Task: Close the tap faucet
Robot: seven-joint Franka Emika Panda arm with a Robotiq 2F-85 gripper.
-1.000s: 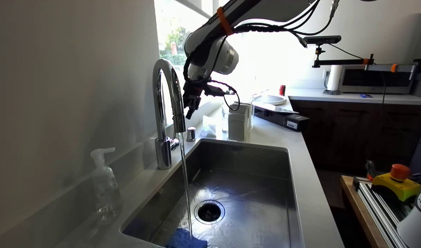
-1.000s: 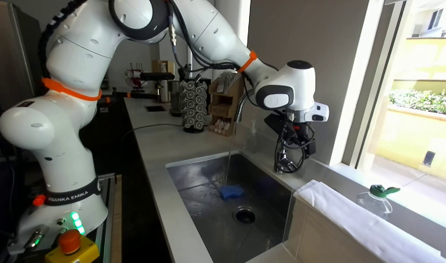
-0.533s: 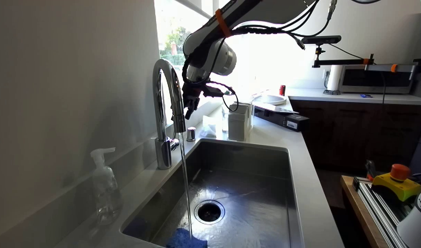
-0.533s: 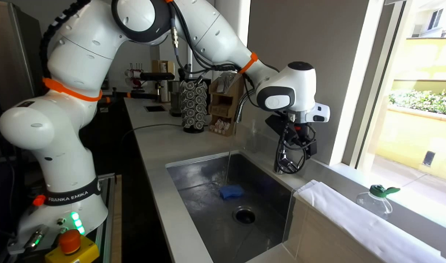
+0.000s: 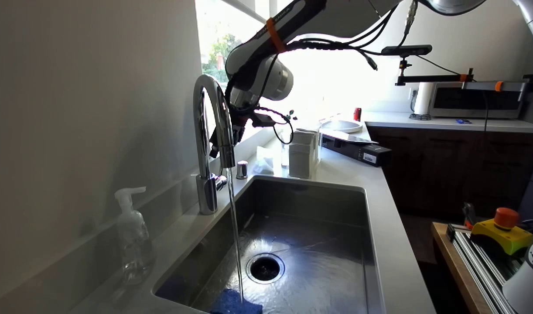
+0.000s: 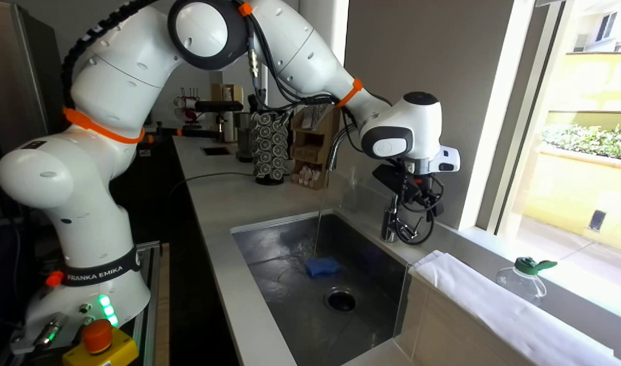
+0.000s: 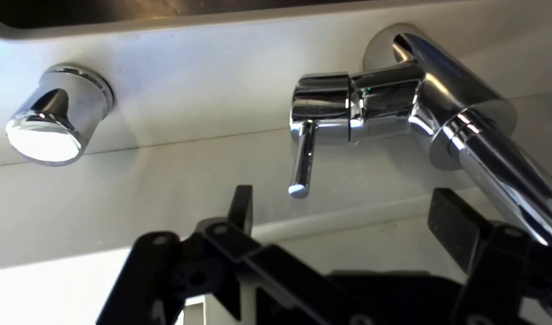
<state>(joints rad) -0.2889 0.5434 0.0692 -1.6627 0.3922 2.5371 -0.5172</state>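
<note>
Tap (image 5: 202,144) tall, shiny chrome, spout (image 5: 223,117) arched, water (image 5: 234,226) running. Stands on surface (image 5: 391,235) beside sink (image 5: 310,203). Jaws wide apart; in wrist view, lever (image 7: 304,158) just ahead of gap, apart from both jaws.

The tap (image 5: 203,148) is on the worktop (image 5: 392,244) along the sink's (image 5: 310,200) wall-side edge, between dispenser (image 5: 134,235) and cap (image 5: 242,170). The sponge (image 5: 227,303) lies in the sink, between drain (image 5: 265,268) and dispenser-side edge. In the wrist view, the lever (image 7: 303,158) lies ahead of my gripper (image 7: 343,210), right of the cap.
</note>
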